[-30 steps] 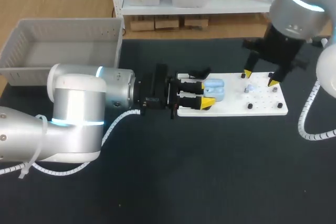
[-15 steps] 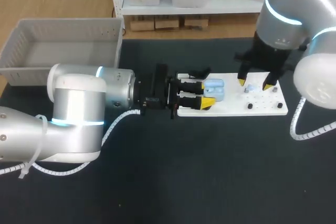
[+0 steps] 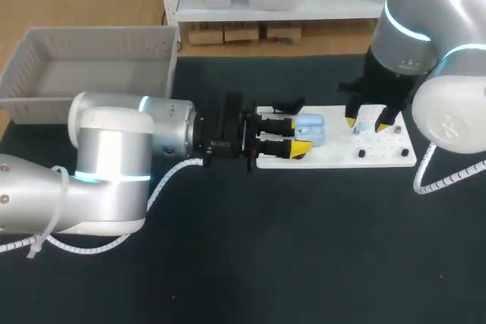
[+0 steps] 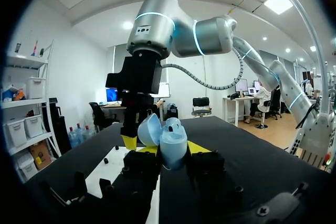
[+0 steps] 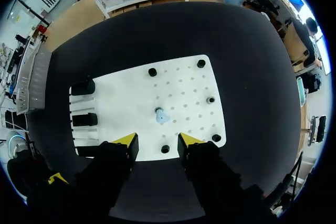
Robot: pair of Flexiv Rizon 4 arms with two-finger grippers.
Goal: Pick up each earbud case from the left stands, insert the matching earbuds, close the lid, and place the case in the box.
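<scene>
Between left jaws, open earbud case [image 4: 167,141]

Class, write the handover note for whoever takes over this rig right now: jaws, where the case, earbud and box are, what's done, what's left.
The left arm has its jaws shut on the case, lid open, at the left end of the board.
The right arm has its jaws open, above the earbud, which lies on the board, not yet gripped.
The box is at the table's far left; no case shows in it.
Done: case gripped and open.
Left: pick up the earbud, insert it, close the lid, put the case in the box.
</scene>
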